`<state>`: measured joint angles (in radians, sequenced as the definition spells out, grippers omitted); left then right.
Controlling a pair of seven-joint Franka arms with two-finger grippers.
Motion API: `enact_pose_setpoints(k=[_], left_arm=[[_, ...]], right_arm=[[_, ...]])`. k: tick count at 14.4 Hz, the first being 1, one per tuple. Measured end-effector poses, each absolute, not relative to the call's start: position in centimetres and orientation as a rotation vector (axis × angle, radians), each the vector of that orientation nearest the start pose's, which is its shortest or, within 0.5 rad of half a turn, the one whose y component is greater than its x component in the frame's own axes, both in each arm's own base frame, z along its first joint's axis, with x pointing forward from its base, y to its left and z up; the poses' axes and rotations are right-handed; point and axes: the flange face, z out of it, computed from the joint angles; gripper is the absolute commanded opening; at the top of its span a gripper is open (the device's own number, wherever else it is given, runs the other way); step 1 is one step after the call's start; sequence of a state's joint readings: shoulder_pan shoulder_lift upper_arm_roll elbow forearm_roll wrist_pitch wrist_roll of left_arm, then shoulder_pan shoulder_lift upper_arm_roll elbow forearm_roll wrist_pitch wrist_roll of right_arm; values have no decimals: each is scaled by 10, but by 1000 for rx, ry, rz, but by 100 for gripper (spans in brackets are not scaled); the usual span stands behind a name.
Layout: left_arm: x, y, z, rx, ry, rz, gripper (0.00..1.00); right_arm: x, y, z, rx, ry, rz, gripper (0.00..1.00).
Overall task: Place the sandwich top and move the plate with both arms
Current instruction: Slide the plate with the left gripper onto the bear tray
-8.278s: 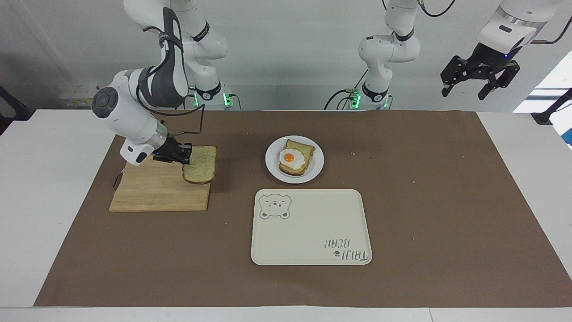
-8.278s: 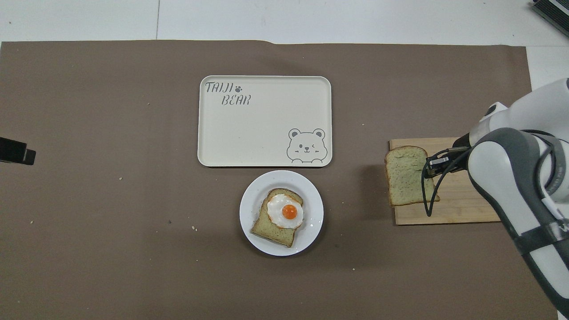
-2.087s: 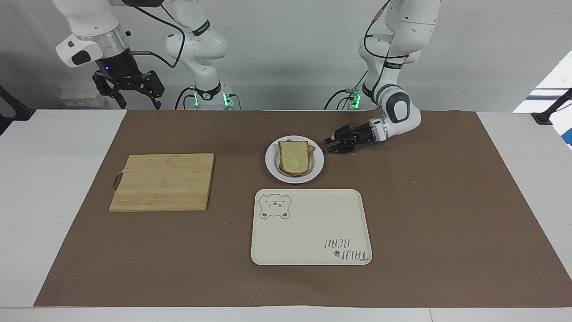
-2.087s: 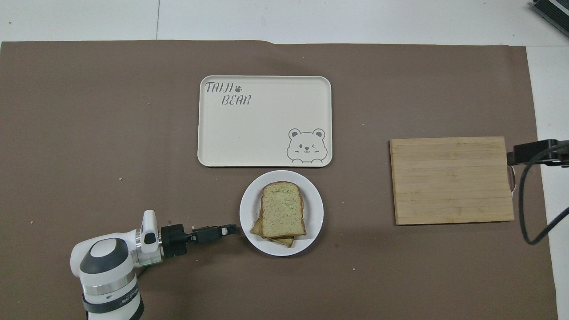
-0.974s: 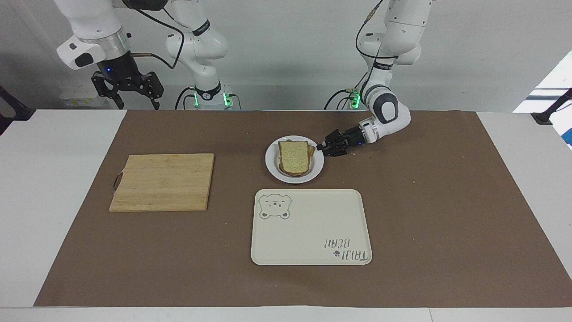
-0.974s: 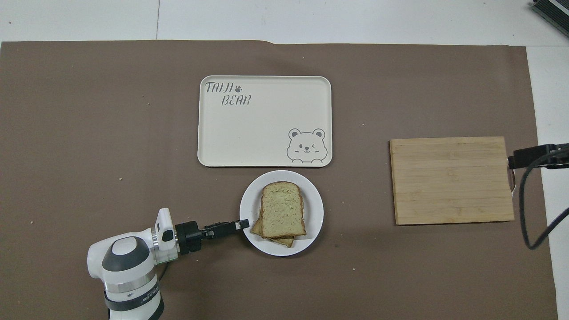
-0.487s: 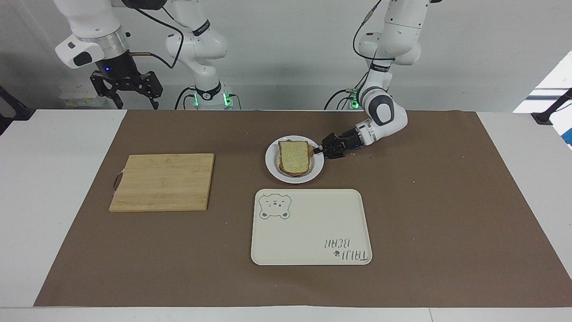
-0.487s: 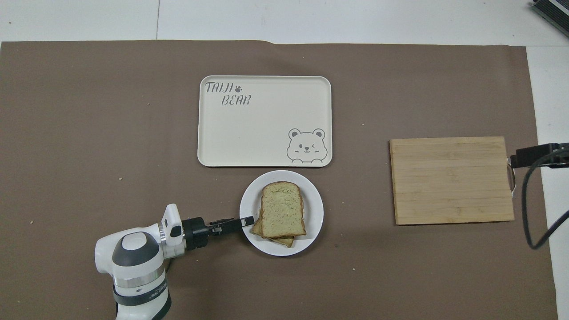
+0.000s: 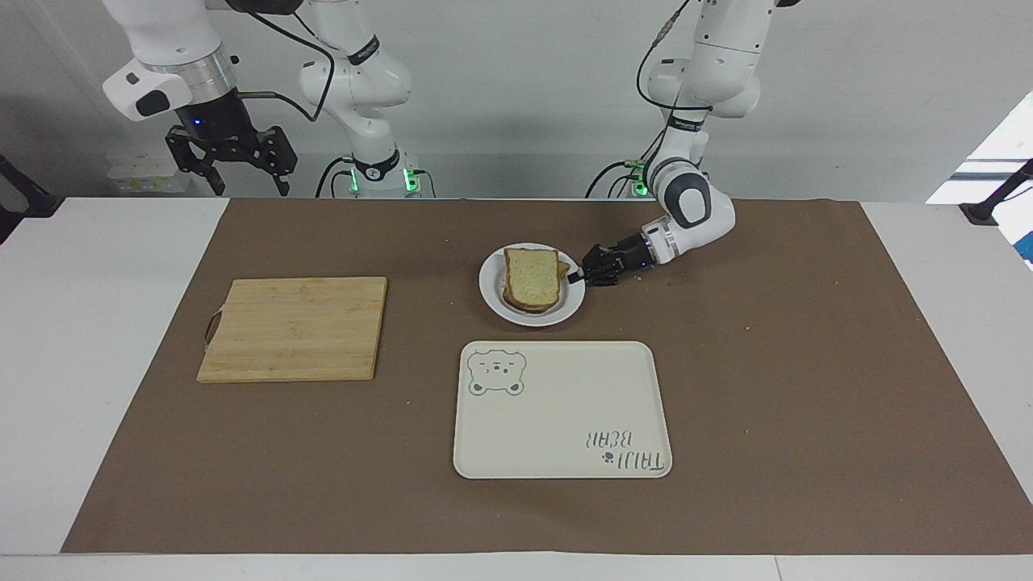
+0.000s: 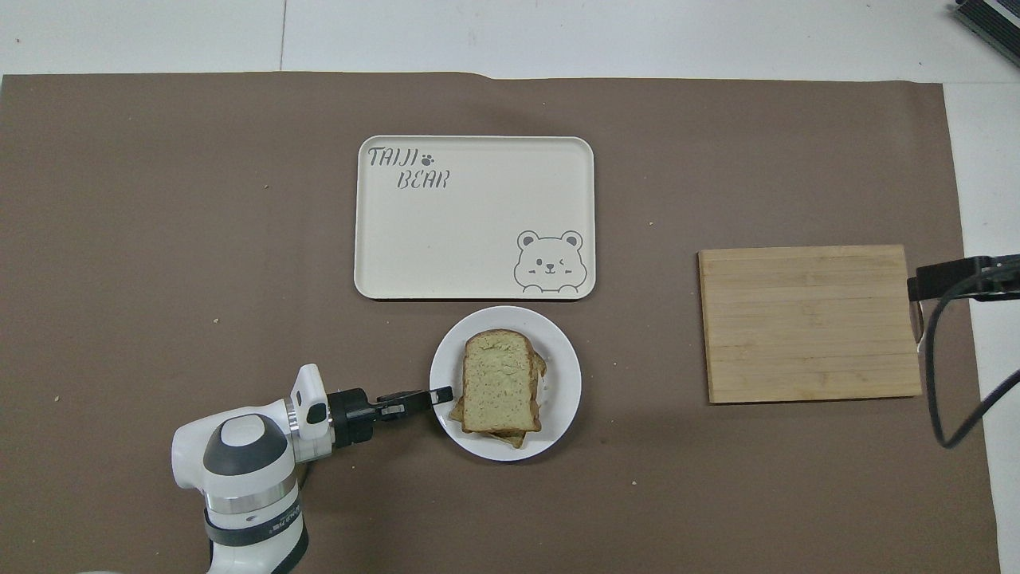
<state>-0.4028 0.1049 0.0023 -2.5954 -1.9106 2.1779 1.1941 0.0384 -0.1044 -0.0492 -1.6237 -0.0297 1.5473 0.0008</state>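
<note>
The sandwich top [image 9: 531, 277] lies on the egg slice on the small white plate [image 9: 493, 284] in the middle of the mat. Only a crust edge of the lower slice [image 10: 504, 438] shows; the egg is hidden. My left gripper [image 9: 578, 276] is low at the plate's rim toward the left arm's end, shut on that rim. In the overhead view the left gripper [image 10: 440, 394] reaches just inside the plate [image 10: 562, 375] beside the sandwich top [image 10: 498, 381]. My right gripper [image 9: 228, 165] hangs open and empty, high over the table's right-arm end, and waits.
A cream bear-print tray [image 9: 561, 410] lies just farther from the robots than the plate; it also shows in the overhead view [image 10: 474, 215]. A bare wooden cutting board [image 9: 294, 327] lies toward the right arm's end, also in the overhead view [image 10: 809, 323]. Brown mat covers the table.
My left gripper slid in from beside the plate and closed on its rim. The plate now sits slightly higher in the facing view and the top slice has slid a little toward the left gripper.
</note>
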Motion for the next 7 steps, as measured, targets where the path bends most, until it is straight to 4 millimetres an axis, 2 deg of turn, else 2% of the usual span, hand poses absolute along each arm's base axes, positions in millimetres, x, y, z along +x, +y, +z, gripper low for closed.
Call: enact_pose_setpoints(k=[3, 7], left_arm=[[375, -197, 212, 1982, 86, 158, 0], [380, -193, 213, 1970, 102, 171, 0]], right_arm=[[519, 3, 653, -3166, 14, -44, 100], [519, -3, 653, -3165, 31, -45, 100]])
